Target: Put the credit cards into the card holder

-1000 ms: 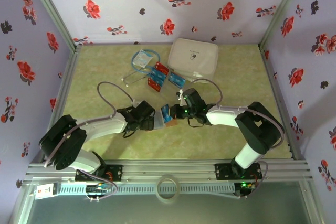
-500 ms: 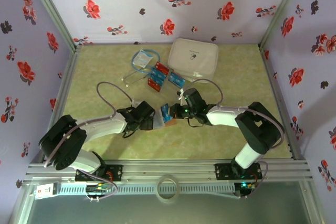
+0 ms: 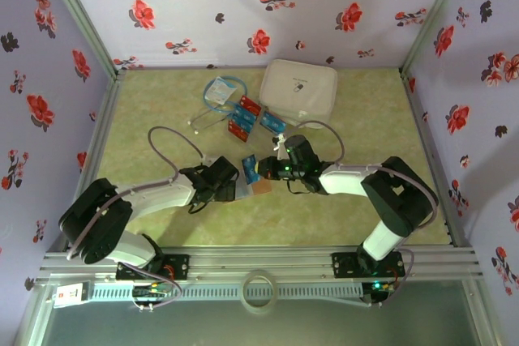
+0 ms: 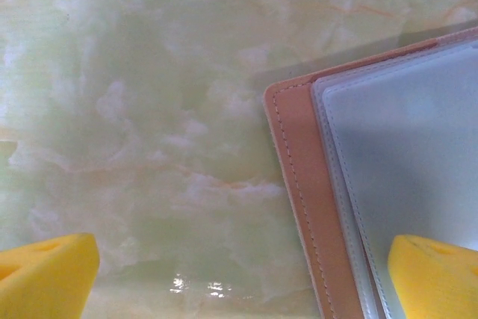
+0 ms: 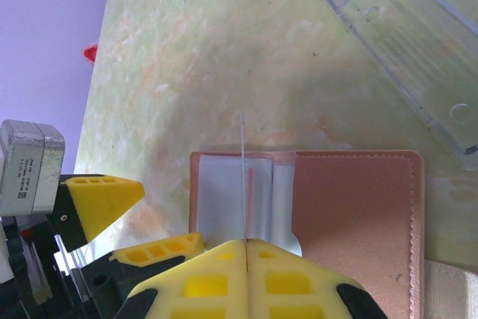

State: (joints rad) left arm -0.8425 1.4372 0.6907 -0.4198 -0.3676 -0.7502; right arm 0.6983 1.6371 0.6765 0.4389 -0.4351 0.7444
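right gripper (image 5: 245, 243) is pinching a thin blue plastic card (image 3: 250, 169) edge-on, jaws closed flat on it, over the tan-brown stitched card holder (image 5: 358, 214) lying open mid-table. left gripper (image 4: 239, 282) is standing wide, one pad (image 4: 433, 274) probably pressing the clear sleeve. Card is looking light, stiff, slick: hold the long edge, feed square. Loose red and blue cards (image 3: 243, 117) are lying beside the white zip case (image 3: 298, 91).
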